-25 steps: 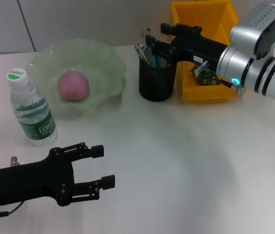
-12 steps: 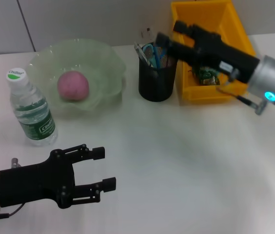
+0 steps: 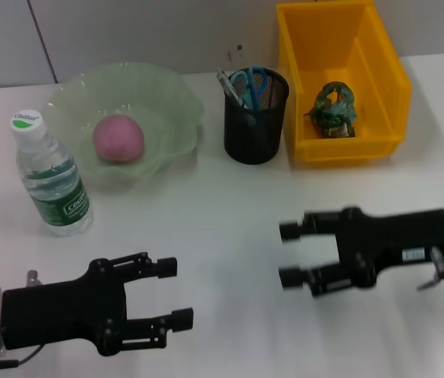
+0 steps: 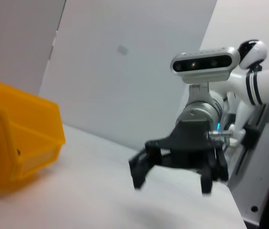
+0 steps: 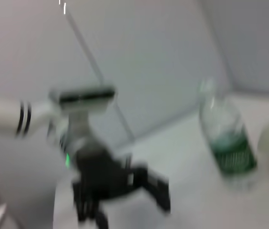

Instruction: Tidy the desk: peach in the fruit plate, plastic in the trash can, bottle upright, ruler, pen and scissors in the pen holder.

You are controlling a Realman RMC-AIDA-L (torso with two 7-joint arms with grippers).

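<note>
No text can be read; print on the bottle (image 3: pixel 51 178) label is too small.

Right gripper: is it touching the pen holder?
Apart. Head view shows the right gripper open over bare desk, well short of the pen holder.

Peach (image 3: pixel 117 138) in fruit plate (image 3: pixel 173 93), bottle (image 3: pixel 50 177) upright, both end effectors open, empty.

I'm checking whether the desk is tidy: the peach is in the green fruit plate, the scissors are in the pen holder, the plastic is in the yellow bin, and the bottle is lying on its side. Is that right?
Not quite. The bottle stands upright, cap up, beside the fruit plate, as the head view shows. The rest holds: the peach is in the plate, the scissors in the pen holder, and the plastic in the trash can.
</note>
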